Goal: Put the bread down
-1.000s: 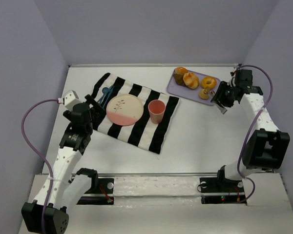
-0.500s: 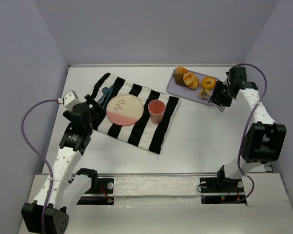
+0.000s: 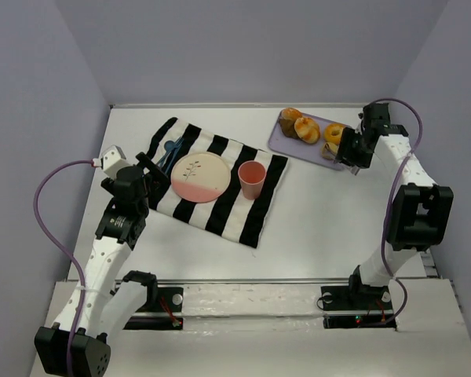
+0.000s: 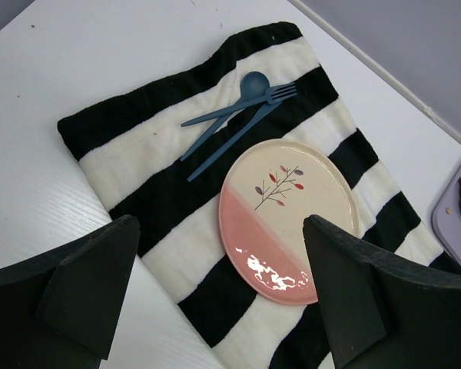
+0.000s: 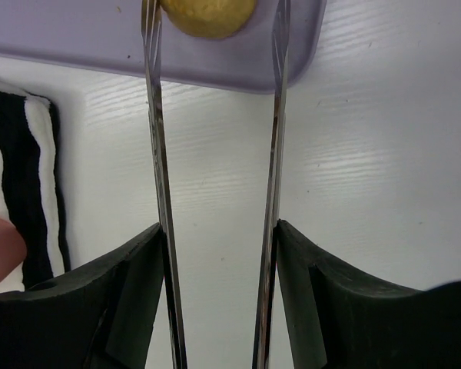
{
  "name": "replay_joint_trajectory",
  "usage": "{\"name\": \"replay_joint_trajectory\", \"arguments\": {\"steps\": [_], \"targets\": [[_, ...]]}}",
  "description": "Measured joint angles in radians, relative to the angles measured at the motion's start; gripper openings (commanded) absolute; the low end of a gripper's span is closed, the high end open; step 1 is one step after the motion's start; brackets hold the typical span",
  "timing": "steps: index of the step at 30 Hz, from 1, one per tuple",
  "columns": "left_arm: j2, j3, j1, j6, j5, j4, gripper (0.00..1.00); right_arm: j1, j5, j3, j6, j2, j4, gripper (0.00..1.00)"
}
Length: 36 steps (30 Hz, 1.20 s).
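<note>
The bread (image 5: 207, 14), a small pale-yellow round bun, lies on the near right end of a lilac tray (image 5: 77, 38). In the top view the bread (image 3: 327, 147) is partly hidden by my right gripper (image 3: 348, 149). My right gripper (image 5: 219, 231) holds a pair of thin metal tongs (image 5: 155, 138). The tong arms reach forward and their tips stand on either side of the bread. I cannot tell whether they touch it. My left gripper (image 3: 149, 169) is open and empty over the left part of the striped cloth (image 4: 219, 231).
An orange ring doughnut (image 3: 335, 132) and two golden-brown buns (image 3: 306, 128) share the tray (image 3: 286, 144). A black-and-white striped cloth (image 3: 220, 212) carries a pink-and-cream plate (image 3: 200, 177), a pink cup (image 3: 252, 179) and blue cutlery (image 3: 169, 151). Walls close the back and sides.
My right gripper has moved down a little at the tray, bringing the tong tips around the bread. The left arm has not moved.
</note>
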Motion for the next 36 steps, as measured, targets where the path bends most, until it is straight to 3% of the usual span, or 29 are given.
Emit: {"name": "replay_joint_trajectory", "arguments": {"steps": [7, 9, 13, 17, 21, 26, 31, 36], "targets": [[0.0, 0.0, 0.0, 0.0, -0.001, 0.0, 0.99, 0.014, 0.007, 0.065, -0.025, 0.107, 0.001, 0.63], [0.0, 0.0, 0.0, 0.0, -0.001, 0.0, 0.99, 0.014, 0.003, 0.076, -0.031, 0.129, 0.002, 0.56], [0.0, 0.0, 0.0, -0.002, -0.002, 0.0, 0.99, 0.019, -0.003, 0.093, -0.039, 0.154, 0.005, 0.31], [-0.001, 0.0, 0.0, -0.003, -0.002, 0.0, 0.99, 0.024, -0.006, 0.093, -0.037, 0.151, 0.006, 0.24], [-0.001, 0.0, 0.0, -0.007, -0.001, 0.0, 0.99, 0.026, -0.017, 0.085, -0.036, 0.109, 0.007, 0.22], [-0.001, 0.0, 0.0, -0.011, 0.018, 0.0, 0.99, 0.042, -0.042, 0.052, -0.025, -0.087, 0.007, 0.23], [0.017, 0.002, 0.0, -0.032, 0.03, -0.006, 0.99, 0.214, -0.032, 0.097, -0.013, -0.246, 0.011, 0.23], [0.073, 0.039, 0.0, -0.077, 0.011, -0.058, 0.99, 0.575, -0.014, 0.219, -0.013, -0.208, 0.017, 0.23]]}}
